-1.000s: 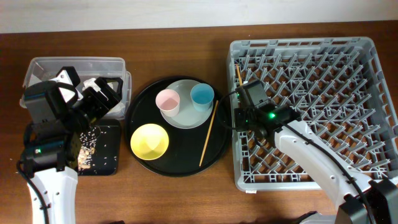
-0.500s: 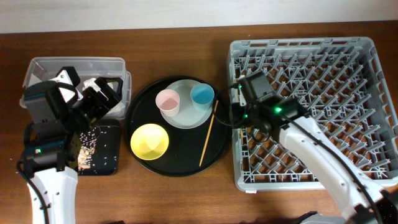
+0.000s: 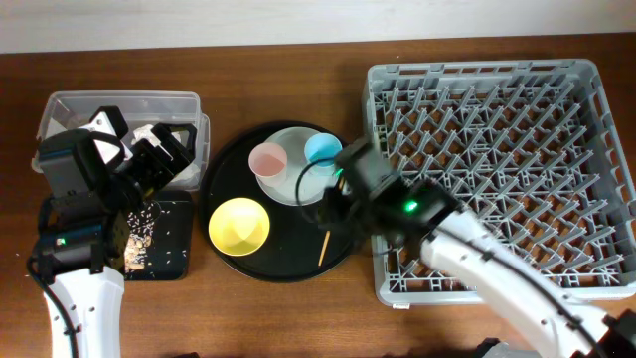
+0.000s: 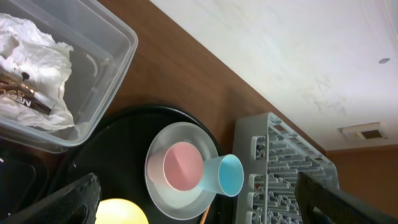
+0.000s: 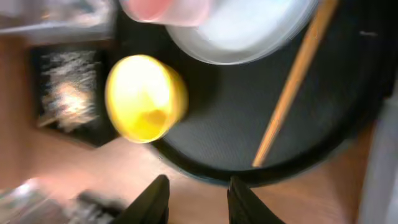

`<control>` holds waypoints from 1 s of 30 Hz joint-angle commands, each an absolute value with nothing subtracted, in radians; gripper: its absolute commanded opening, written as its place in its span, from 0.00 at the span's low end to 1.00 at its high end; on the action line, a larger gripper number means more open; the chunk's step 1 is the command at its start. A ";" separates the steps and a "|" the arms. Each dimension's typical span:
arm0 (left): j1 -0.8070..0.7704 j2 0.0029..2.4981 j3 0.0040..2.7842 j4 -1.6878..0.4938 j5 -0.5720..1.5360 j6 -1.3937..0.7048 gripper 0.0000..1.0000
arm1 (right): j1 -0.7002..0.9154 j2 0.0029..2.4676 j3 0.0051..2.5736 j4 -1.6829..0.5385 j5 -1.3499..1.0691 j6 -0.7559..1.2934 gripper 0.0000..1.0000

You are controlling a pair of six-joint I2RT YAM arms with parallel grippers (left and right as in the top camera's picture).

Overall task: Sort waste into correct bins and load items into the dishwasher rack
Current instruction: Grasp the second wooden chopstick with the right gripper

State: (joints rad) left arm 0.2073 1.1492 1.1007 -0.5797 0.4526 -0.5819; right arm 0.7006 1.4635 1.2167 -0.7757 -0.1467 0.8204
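On the big round black tray (image 3: pixel 288 264) stand a yellow bowl (image 3: pixel 238 225) and a pale plate (image 3: pixel 288 189) carrying a pink cup (image 3: pixel 267 161) and a light-blue cup (image 3: pixel 320 148). A chopstick (image 5: pixel 295 81) lies on the tray's right side, partly under my right arm in the overhead view. My right gripper (image 5: pixel 198 202) hovers open over the tray's near rim, nothing between its fingers. The grey dishwasher rack (image 3: pixel 497 149) fills the right. My left gripper (image 4: pixel 205 211) stands wide open and empty near the clear box (image 3: pixel 119 104), which holds a white napkin (image 4: pixel 31 56) and a wrapper (image 4: pixel 28 99).
A flat black tray (image 3: pixel 169 261) with pale and brownish food scraps (image 3: pixel 149 231) lies in front of the clear box, under my left arm. Brown tabletop shows along the front and back edges.
My right arm has swung left from the rack's left edge to above the round tray, and its jaws have parted. The left arm has not moved.
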 commanded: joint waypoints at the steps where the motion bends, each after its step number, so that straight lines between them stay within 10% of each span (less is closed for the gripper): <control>1: 0.212 1.144 1.114 -0.579 0.448 -0.559 0.99 | 0.842 1.499 1.229 -0.817 0.333 1.037 0.33; 30: 0.212 1.144 1.114 -0.579 0.448 -0.559 0.99 | 0.855 1.928 1.227 -0.663 0.402 1.105 0.29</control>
